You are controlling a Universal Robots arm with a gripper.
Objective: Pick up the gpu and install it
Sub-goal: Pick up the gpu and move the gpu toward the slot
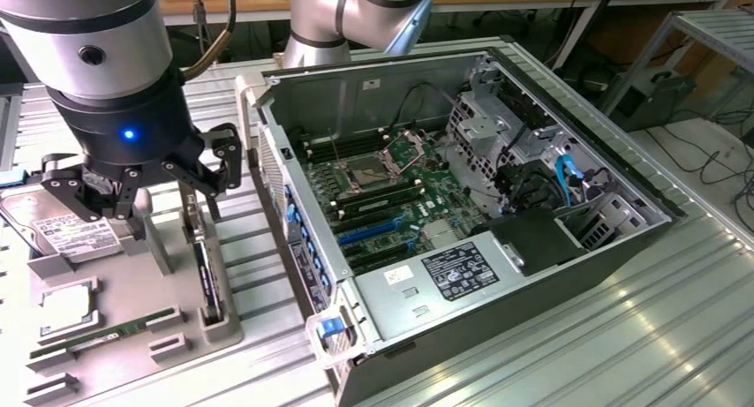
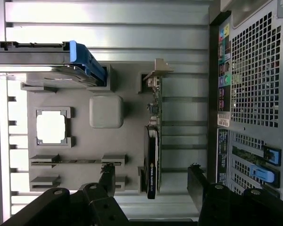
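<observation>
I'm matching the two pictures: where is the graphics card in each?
Exterior view: the graphics card stands on edge in the grey tray, on its side next to the computer case.
Wrist view: the graphics card, edge-on, along the tray's side nearest the case.
Shared landmark: the hard drive standing in the same tray.

The arm (image 1: 106, 63) ran out past the top edge of the exterior view. Its gripper (image 1: 154, 204) covered part of the hard drive (image 1: 73, 237) and the far end of the card (image 1: 207, 279) standing in the grey tray (image 1: 130, 288). The tray and the computer case (image 1: 531, 327) were cut by the bottom edge. In the wrist view the fingers (image 2: 107, 176) ran off the frame, the drive was cropped, and the card's print was too small to read.
</observation>
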